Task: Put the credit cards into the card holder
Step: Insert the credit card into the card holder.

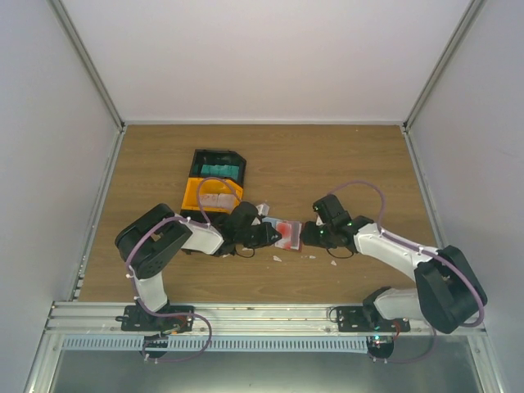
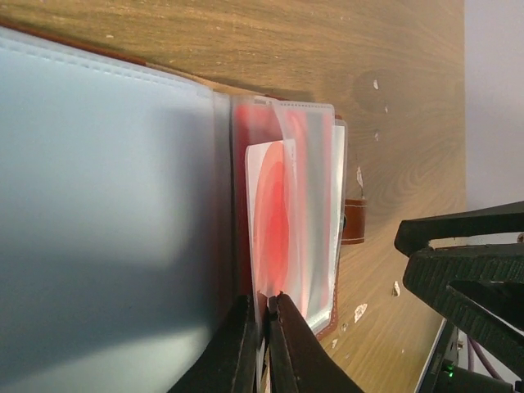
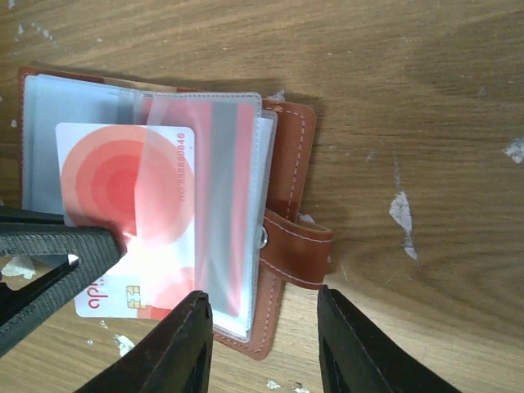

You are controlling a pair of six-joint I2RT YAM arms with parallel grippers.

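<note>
The reddish-brown card holder (image 3: 288, 175) lies open on the wooden table, its clear sleeves up; it also shows in the top view (image 1: 288, 232). My left gripper (image 2: 265, 304) is shut on the edge of a red-and-white credit card (image 2: 277, 214). In the right wrist view the card (image 3: 123, 184) has its far end under a clear sleeve. My right gripper (image 3: 262, 344) is open, its fingers either side of the holder's strap corner. In the top view the left gripper (image 1: 268, 235) and right gripper (image 1: 306, 237) meet at the holder.
A black bin (image 1: 199, 157) with teal cards (image 1: 221, 169) and a yellow bin (image 1: 190, 196) with pale cards (image 1: 216, 199) stand behind the left arm. White flecks dot the wood (image 3: 403, 211). Grey walls enclose the table.
</note>
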